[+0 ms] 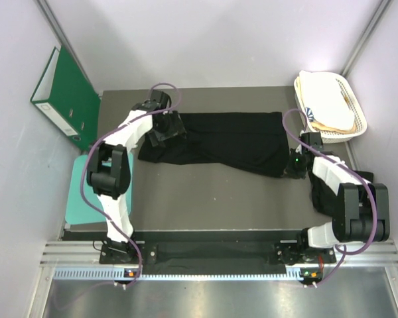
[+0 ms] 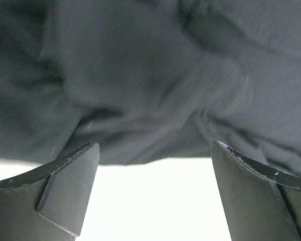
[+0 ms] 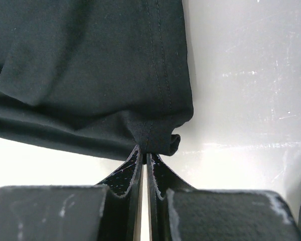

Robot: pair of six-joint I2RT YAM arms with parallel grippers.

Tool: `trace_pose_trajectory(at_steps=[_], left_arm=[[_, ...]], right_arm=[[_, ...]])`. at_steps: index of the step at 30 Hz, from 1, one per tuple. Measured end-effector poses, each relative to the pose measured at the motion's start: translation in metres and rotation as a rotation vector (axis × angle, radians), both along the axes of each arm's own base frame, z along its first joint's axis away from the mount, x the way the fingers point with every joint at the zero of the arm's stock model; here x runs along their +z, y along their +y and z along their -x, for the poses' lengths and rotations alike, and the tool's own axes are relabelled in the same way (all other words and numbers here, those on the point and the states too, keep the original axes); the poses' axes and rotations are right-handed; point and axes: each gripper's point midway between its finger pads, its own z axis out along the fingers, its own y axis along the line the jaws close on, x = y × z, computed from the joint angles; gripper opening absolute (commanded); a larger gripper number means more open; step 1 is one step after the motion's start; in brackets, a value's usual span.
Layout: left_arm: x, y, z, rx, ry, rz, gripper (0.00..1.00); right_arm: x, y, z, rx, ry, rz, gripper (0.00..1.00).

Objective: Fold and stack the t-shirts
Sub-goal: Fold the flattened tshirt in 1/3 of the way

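T-shirt: one black t-shirt (image 1: pixel 232 140) lies across the far half of the tabletop (image 1: pixel 219 199), drawn into a long rumpled band that runs from one arm's reach to the other's.
Left pincer: the left pincer (image 2: pixel 154 148) stands wide apart just over the shirt's left end, with nothing between its jaws (dark cloth fills the wrist view beyond them).
Right pincer: the right pincer (image 3: pixel 143 152) is clamped tight on a corner of the stitched hem at the shirt's right end, low over the tabletop.
Done so far: probably one lengthwise fold, judging by the doubled layers near the hem; the edges are uneven and the left end is bunched.
To do: square the band, fold it crosswise, then set it down as the base of a stack.
Stack: none to be seen.
Other shirts: none visible; the white basket (image 1: pixel 362 119) at the far right corner holds cream cloth and something blue and white.
Progress: early, by my reading.
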Motion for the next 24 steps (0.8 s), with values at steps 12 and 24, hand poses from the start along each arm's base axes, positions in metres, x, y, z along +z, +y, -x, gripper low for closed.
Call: trace_pose_trajectory(at_steps=[12, 24], left_arm=[[0.062, 0.065, 0.034, 0.168, -0.191, 0.030, 0.83], [-0.018, 0.061, 0.012, 0.180, -0.042, 0.054, 0.58]], right_arm=[[-0.002, 0.000, 0.000, 0.001, 0.005, 0.000, 0.03], [-0.004, 0.000, 0.000, -0.001, 0.012, -0.001, 0.03]])
